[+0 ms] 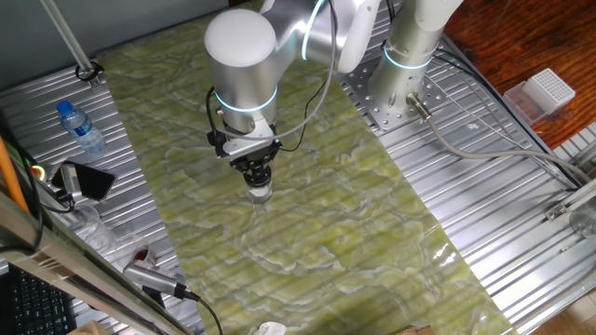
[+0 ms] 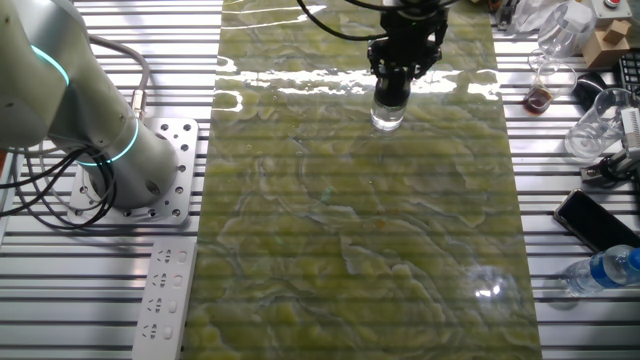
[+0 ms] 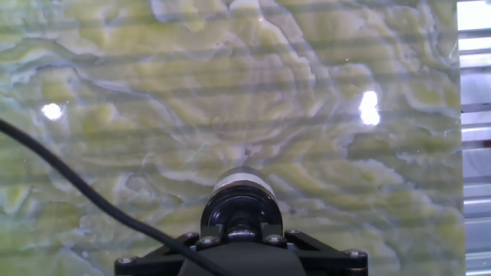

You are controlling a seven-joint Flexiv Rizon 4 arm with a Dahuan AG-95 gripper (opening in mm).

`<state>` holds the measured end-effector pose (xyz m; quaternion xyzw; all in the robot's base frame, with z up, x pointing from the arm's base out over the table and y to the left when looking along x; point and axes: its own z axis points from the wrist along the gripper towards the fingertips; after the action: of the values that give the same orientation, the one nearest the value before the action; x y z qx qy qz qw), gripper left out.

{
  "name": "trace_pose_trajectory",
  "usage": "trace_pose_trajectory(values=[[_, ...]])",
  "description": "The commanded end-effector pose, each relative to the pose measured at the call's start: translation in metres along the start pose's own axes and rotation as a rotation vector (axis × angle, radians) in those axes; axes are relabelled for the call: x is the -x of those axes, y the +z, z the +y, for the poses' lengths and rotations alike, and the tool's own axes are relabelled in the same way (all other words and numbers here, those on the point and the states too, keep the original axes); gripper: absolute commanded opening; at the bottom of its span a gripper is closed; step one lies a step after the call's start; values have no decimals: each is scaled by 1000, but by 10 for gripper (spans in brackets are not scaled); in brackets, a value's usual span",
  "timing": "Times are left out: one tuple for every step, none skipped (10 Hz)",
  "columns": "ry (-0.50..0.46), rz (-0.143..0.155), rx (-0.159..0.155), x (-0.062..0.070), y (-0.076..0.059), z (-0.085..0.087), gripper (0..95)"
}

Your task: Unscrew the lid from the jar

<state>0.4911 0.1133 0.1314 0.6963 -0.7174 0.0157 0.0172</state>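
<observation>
Green marbled mat [image 1: 307,205] covers the middle of the ribbed metal table [image 1: 521,223]; all action is on the mat.

Small clear glass jar [image 1: 260,193] stands upright on the mat, directly under the arm's wrist; in the other fixed view its glass body shows just below the tool, base on the mat; small round glossy black screw lid [image 3: 240,208] sits on top of it, seen end-on in the hand view.

Two-finger gripper [image 2: 390,95] is down over the jar's top, appearing to enclose the lid; fingers themselves are hidden, so whether they are clamped on the lid or merely around it I cannot tell.

Progress, judged: lid is still on the jar, no visible gap between them; approach looks done; the turning, or at least lift-off, remains.

Outward: clear plastic water bottle with blue cap [image 1: 82,128] lies well apart on the ribbed table, beside a black phone [image 1: 86,180]; white power strip [image 2: 163,293] near the arm's base.
</observation>
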Motion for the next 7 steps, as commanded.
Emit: trace_pose_trajectory(values=[[1, 1, 3, 0, -2, 0, 0], [1, 2, 3, 0, -2, 0, 0], [3, 3, 3, 0, -2, 1, 0], [5, 3, 3, 0, -2, 1, 0], [4, 5, 1, 0, -2, 1, 0], [3, 6, 1, 0, -2, 1, 380], [3, 9, 1, 0, -2, 1, 570]])
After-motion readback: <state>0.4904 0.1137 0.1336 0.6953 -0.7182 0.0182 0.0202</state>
